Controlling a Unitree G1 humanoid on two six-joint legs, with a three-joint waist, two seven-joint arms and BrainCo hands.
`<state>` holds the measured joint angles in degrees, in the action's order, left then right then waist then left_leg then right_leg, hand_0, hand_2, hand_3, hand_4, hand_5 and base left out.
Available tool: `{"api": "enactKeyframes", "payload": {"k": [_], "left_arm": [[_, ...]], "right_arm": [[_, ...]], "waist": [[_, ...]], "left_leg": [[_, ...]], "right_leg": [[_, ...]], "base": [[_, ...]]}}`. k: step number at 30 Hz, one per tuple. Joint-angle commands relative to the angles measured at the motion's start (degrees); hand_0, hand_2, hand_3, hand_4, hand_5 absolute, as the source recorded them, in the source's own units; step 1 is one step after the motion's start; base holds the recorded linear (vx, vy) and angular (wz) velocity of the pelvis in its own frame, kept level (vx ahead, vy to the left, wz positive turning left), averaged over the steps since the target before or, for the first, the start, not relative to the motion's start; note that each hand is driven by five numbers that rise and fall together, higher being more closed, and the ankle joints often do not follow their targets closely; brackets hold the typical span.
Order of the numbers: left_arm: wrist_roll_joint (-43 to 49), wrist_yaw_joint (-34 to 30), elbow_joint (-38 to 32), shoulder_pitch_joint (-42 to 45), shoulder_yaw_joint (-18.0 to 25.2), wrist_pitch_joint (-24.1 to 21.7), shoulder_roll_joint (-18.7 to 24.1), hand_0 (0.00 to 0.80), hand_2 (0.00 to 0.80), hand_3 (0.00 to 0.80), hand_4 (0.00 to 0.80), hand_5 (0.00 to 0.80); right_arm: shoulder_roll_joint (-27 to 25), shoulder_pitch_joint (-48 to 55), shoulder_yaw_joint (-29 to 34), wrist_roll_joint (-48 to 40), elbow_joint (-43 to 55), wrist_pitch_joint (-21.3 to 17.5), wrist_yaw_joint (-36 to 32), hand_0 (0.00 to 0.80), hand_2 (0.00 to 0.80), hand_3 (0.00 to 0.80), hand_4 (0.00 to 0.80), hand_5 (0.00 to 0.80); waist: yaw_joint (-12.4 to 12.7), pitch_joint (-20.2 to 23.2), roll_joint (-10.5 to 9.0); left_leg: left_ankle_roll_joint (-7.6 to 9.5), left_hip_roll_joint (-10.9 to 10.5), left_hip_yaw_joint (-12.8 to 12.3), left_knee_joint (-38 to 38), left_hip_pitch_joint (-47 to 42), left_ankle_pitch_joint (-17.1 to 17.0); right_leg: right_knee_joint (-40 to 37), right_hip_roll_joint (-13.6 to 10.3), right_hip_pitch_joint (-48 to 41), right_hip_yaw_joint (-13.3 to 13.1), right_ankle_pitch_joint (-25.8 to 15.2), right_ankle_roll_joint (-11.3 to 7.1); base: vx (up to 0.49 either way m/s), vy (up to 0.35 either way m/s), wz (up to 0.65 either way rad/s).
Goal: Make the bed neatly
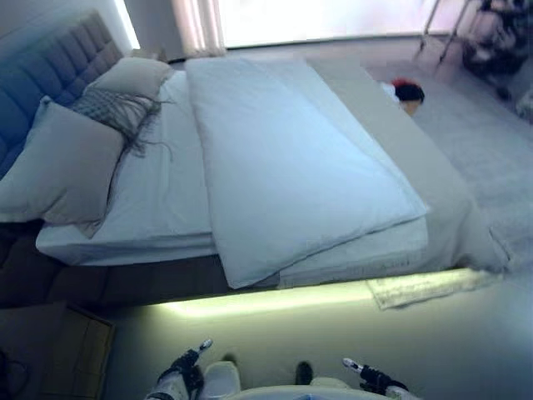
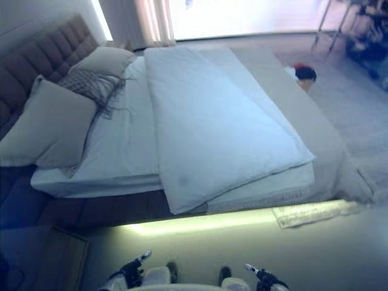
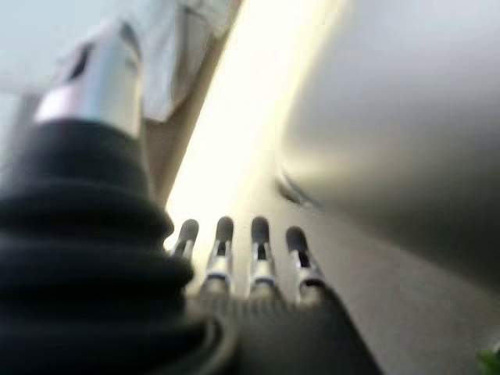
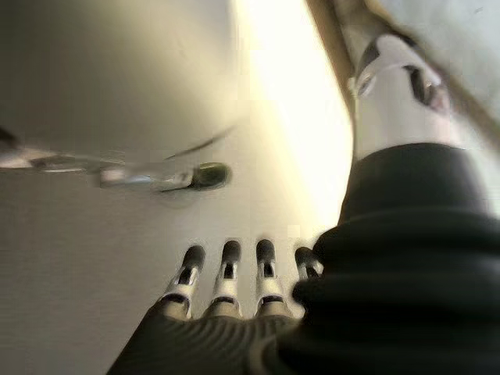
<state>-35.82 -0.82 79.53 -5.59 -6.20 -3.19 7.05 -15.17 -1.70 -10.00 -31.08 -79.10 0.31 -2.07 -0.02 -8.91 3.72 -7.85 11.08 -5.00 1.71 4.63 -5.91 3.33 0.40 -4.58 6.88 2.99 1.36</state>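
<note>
A bed (image 1: pixel 433 200) stands before me with a pale duvet (image 1: pixel 283 158) lying folded along its middle, one corner hanging over the near edge. Two beige pillows (image 1: pixel 58 162) lean at the grey headboard (image 1: pixel 50 75) on the left, with a grey fringed throw (image 1: pixel 112 108) between them. My left hand (image 1: pixel 185 367) and right hand (image 1: pixel 371 379) hang low at the bottom edge, away from the bed, both open and empty. The left wrist view shows straight fingers (image 3: pixel 223 250), and so does the right wrist view (image 4: pixel 226 269).
A lit strip (image 1: pixel 275 300) runs under the bed's near side. A wooden nightstand (image 1: pixel 58 350) stands at lower left. A small rug (image 1: pixel 425 287) lies at the bed's near corner. A red and dark object (image 1: pixel 406 90) lies on the floor beyond the bed. Curtains (image 1: pixel 200 25) hang at the back.
</note>
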Motion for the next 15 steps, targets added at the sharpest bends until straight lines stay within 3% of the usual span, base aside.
{"api": "enactKeyframes", "payload": {"k": [1, 4, 8, 15], "left_arm": [[1.21, 1.48, -0.18, 3.04, -1.02, -1.04, -0.04, 0.000, 0.000, 0.000, 0.000, 0.000], [1.02, 1.07, 0.08, 3.58, -0.48, -1.88, 0.66, 0.000, 0.000, 0.000, 0.000, 0.000], [1.57, 0.75, -0.06, 2.60, -0.74, -0.84, 1.90, 0.000, 0.000, 0.000, 0.000, 0.000], [4.44, -0.24, -0.56, 1.68, -3.14, 0.54, 1.85, 0.000, 0.000, 0.000, 0.000, 0.000]], "right_arm": [[2.50, -1.85, 2.01, -0.09, -0.09, -1.63, -0.31, 0.000, 0.000, 0.000, 0.000, 0.000], [2.94, -1.33, 2.69, 1.16, -0.87, -1.64, -1.64, 0.000, 0.000, 0.000, 0.000, 0.000], [4.27, -0.92, 2.45, 1.33, -0.72, -1.93, -3.06, 0.000, 0.000, 0.000, 0.000, 0.000], [6.62, -1.12, 1.37, 0.19, 1.51, -3.10, -1.42, 0.000, 0.000, 0.000, 0.000, 0.000]], "waist": [[2.48, 0.82, -4.14], [2.94, 2.36, -4.59], [3.53, 4.01, -5.14], [3.62, 5.20, -5.63]], "left_leg": [[1.80, -1.75, -1.66, -5.33, 2.82, -7.52], [2.90, -2.37, -2.15, -2.89, 0.96, -4.08], [3.64, -2.61, -3.23, 0.26, 1.44, -2.05], [5.75, -4.61, -2.64, 2.17, 2.33, 0.25]], "right_leg": [[-5.10, -4.37, -11.27, -2.88, 0.34, -3.62], [-4.63, -7.49, -12.94, -1.71, 0.85, -4.99], [-3.77, -10.15, -13.94, 0.11, 0.86, -6.63], [-2.22, -13.07, -13.23, -0.92, 0.81, -9.00]], "base": [[0.282, 0.217, -0.20], [0.319, 0.229, -0.15], [0.282, 0.170, -0.05], [0.179, 0.168, 0.11]]}}
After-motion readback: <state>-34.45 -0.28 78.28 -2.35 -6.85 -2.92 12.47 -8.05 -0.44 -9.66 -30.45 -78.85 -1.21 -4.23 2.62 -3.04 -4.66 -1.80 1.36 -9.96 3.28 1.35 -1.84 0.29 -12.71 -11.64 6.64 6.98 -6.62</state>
